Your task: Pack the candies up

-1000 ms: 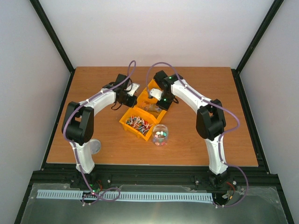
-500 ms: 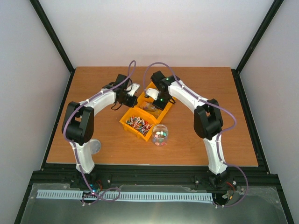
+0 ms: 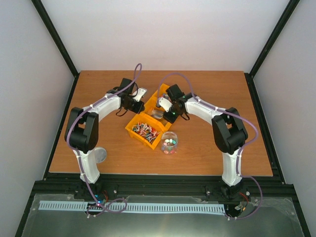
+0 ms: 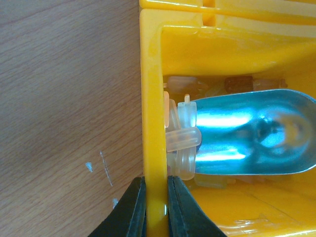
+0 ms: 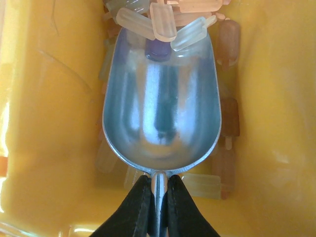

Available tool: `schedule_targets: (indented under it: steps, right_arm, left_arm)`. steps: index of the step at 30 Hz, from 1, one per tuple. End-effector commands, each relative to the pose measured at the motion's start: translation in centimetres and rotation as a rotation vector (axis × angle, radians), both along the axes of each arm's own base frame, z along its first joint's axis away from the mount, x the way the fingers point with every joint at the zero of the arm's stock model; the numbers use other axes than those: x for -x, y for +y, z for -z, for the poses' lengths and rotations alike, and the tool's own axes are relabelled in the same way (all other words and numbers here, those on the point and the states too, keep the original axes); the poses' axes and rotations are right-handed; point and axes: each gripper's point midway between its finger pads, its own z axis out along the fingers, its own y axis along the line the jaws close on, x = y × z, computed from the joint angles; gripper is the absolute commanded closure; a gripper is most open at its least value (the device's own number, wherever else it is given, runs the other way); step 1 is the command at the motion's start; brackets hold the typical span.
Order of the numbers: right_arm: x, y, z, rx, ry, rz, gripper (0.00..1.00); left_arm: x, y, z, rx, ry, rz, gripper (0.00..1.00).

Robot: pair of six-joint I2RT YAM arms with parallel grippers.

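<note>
The left jaws are clamped on the side wall of the yellow bin [image 4: 153, 98], worktop [image 4: 64, 98] to their left. The right jaws are clamped on the stem of a metal scoop [image 5: 160, 108]; its bowl lies ahead of them in the bin among pale stick-shaped sweets [image 5: 163, 22]. The coloured candies [image 3: 169, 141] sit in a clear jar [image 3: 170, 134] nearer the arm bases than the right jaws.

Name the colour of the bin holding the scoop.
Yellow bin; best in the right wrist view.
</note>
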Motion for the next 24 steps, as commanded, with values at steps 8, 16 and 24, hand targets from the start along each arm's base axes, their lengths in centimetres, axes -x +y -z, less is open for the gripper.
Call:
schedule_targets:
  steps: [8, 16, 24]
  right_arm:
    - [0.3, -0.1, -0.1, -0.275, -0.1, 0.011, 0.97]
    - [0.1, -1.8, -0.6, -0.341, -0.113, 0.049, 0.97]
    - [0.4, -2.4, -1.6, -0.373, -0.113, 0.057, 0.97]
  left_arm:
    - [1.5, -1.4, 0.9, 0.053, 0.055, 0.125, 0.99]
    - [1.2, -0.6, 0.7, 0.035, 0.06, 0.114, 0.99]
    - [0.7, 0.1, 0.7, 0.024, 0.066, 0.102, 0.99]
